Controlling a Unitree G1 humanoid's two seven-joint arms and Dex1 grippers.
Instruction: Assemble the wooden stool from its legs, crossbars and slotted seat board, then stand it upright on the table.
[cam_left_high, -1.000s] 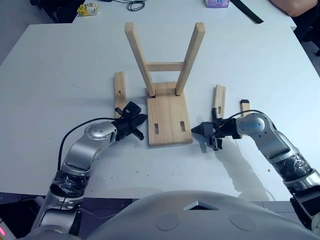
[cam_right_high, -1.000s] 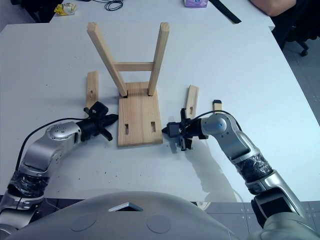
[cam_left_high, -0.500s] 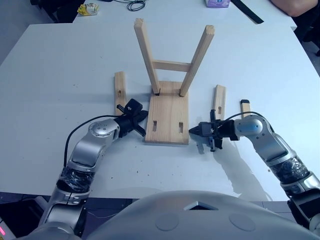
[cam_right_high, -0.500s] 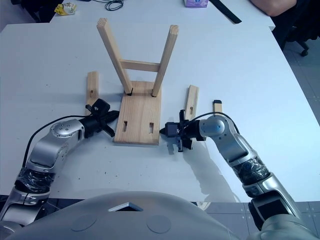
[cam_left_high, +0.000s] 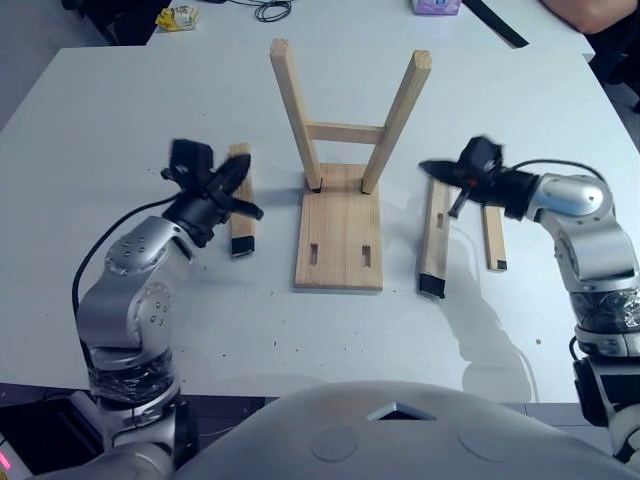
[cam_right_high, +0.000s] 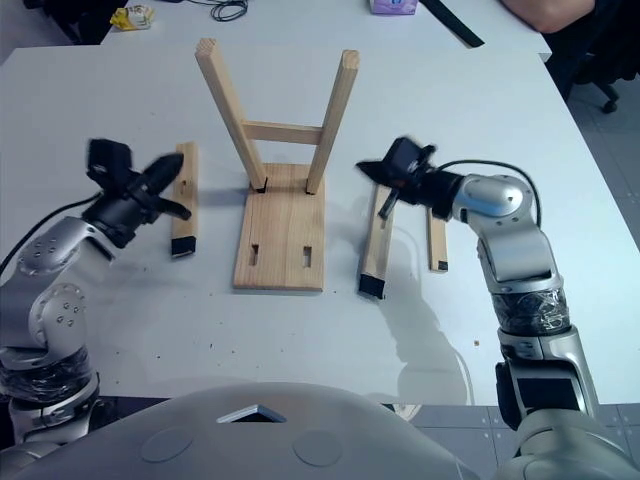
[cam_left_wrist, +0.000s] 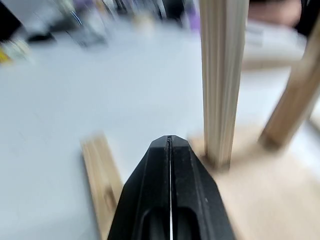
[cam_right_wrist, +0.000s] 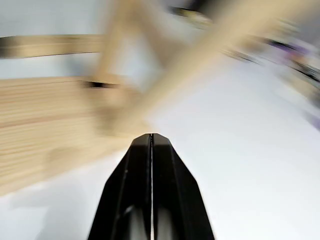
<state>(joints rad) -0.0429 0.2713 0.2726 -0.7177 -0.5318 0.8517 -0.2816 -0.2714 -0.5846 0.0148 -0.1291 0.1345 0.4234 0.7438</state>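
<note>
Left eye view gives me the seat board (cam_left_high: 338, 240) flat on the table (cam_left_high: 120, 110), with one leg frame (cam_left_high: 345, 130) standing in its far slots and the near slots empty. A left loose leg (cam_left_high: 240, 200), right loose leg (cam_left_high: 432, 240) and short crossbar (cam_left_high: 492, 238) lie beside it. Left jaws and right jaws are both pressed together, holding nothing. I judge it about half done.

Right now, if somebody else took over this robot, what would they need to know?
Left gripper: shut, empty, near the left loose leg beside the seat board.
Right gripper: shut, empty, near the right loose leg; a short crossbar lies beyond it.
Done: leg pair with crossbar stands in the board's far slots.
Left: fit the rest into the near slots, stand the stool upright.
</note>
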